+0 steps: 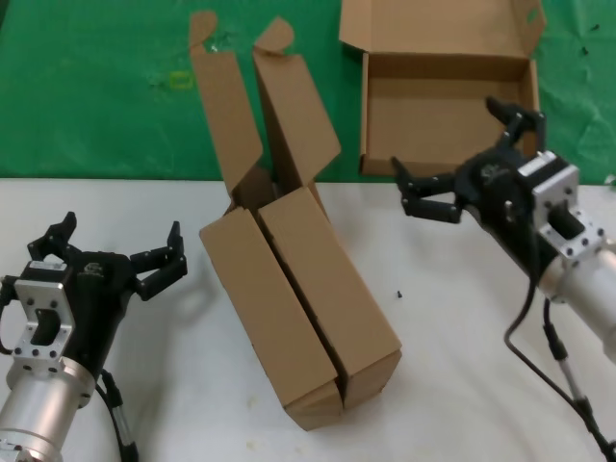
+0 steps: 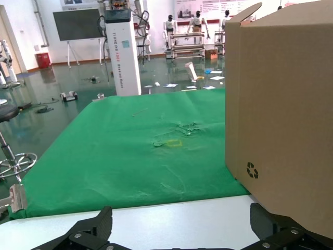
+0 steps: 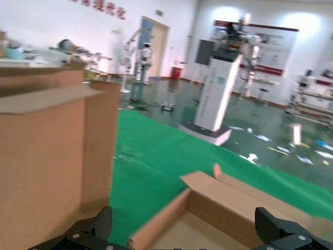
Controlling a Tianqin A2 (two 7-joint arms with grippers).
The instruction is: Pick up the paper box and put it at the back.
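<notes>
Splayed wide and empty, right gripper [image 1: 462,168] hovers at the paper box's [image 1: 445,101] near edge on the green cloth [image 1: 96,87].

Head view overhead; wrist views low, facing green cloth [image 1: 96,87].

The shallow plain brown cardboard box [image 1: 448,101] lay on wrinkled green cloth [image 1: 96,87] bearing yellowish stains.

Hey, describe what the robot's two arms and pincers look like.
Both arms match: silver metal cylinder forearms, a silver bracket block with screw holes at each wrist, a black housing, and black multi-link fingers. The left pincer and right pincer each trail a thin black cable beside the forearm.
</notes>
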